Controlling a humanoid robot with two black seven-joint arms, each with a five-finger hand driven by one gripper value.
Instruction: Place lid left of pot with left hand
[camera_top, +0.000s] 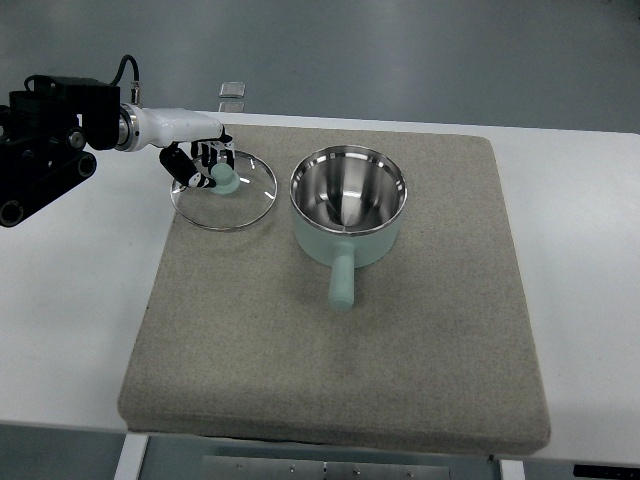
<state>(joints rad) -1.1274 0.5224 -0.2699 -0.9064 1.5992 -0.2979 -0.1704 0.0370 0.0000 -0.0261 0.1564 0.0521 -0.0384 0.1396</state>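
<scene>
A round glass lid (245, 205) with a mint-green knob (227, 181) lies on the grey mat (340, 350), just left of the pot and apart from it. The mint-green pot (348, 205) stands open, its steel inside showing and its handle pointing toward the near edge. My left hand (208, 166) reaches in from the left and sits over the lid's far-left part. Its dark fingers (196, 160) are curled against the knob. The lid's rim under the hand is partly hidden. The right arm does not show.
The mat covers most of the white table (570, 200). A small grey object (232, 91) lies beyond the table's far edge. The left arm's black forearm shows at the far left.
</scene>
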